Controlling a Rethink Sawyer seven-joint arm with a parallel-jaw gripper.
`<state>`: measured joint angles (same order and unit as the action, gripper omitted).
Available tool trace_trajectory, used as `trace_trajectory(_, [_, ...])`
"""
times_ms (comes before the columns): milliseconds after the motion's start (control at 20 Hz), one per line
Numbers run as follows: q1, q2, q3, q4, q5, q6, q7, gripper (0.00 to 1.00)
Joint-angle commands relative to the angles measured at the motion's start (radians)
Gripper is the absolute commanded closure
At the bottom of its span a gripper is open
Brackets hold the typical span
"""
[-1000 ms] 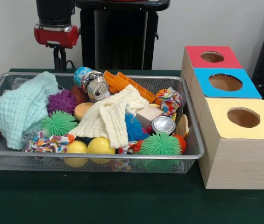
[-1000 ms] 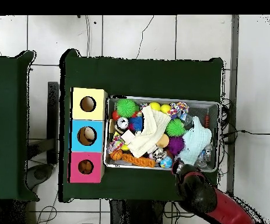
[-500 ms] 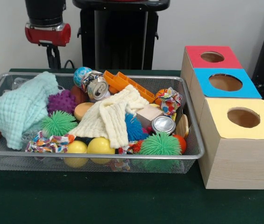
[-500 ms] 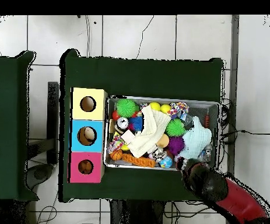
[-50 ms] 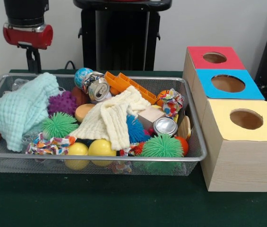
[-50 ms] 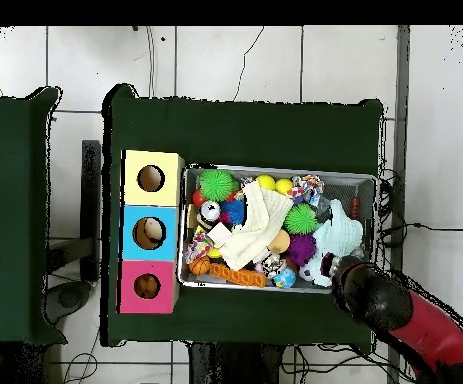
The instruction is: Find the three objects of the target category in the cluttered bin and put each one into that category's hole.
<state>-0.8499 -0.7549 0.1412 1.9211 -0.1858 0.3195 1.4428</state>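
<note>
The wire bin [image 5: 197, 153] [image 6: 369, 180] holds a jumble of things. Among them are a mint cloth [image 5: 22, 109], a cream cloth [image 5: 112, 116], two crushed cans [image 5: 98, 87] [image 5: 165, 126], green spiky balls [image 5: 161, 146] [image 5: 57, 125], a purple spiky ball [image 5: 62, 101], yellow balls [image 5: 101, 147] and a wooden block [image 5: 150, 115]. My gripper [image 5: 33, 62] [image 6: 347, 275] hangs under the red and black wrist, above the bin's far left corner in the front view, beyond the mint cloth [image 6: 337, 235]. It touches nothing that I can see. The wooden box has a red hole [image 5: 214, 57], a blue hole [image 5: 228, 83] and a yellow hole [image 5: 246, 118].
An orange ridged toy [image 5: 129, 86] leans on the bin's far rim. A small patterned ball [image 5: 82, 75] and knotted colourful fabric [image 5: 171, 101] [image 5: 48, 144] lie among the clutter. The box [image 6: 151, 230] stands tight against the bin's side on the green tablecloth [image 5: 124, 203].
The arm has swung sideways along the bin's far side, leftward in the front view and rightward in the overhead view. Nothing in the bin has moved.
</note>
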Motion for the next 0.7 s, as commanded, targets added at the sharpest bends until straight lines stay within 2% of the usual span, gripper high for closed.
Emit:
trace_trajectory(50, [-0.010,0.021,0.115,-0.111,-0.010,0.087,0.001,1.00])
trace_trajectory(300, [-0.015,0.016,0.138,-0.110,0.018,0.106,0.018,1.00])
trace_trajectory(350, [-0.022,0.017,0.150,-0.102,0.015,0.087,0.023,0.00])
trace_trajectory(550, [-0.053,0.026,0.177,-0.068,-0.003,0.016,0.027,0.00])
trace_trajectory(700, [-0.049,0.036,0.171,-0.067,-0.015,0.007,0.037,0.00])
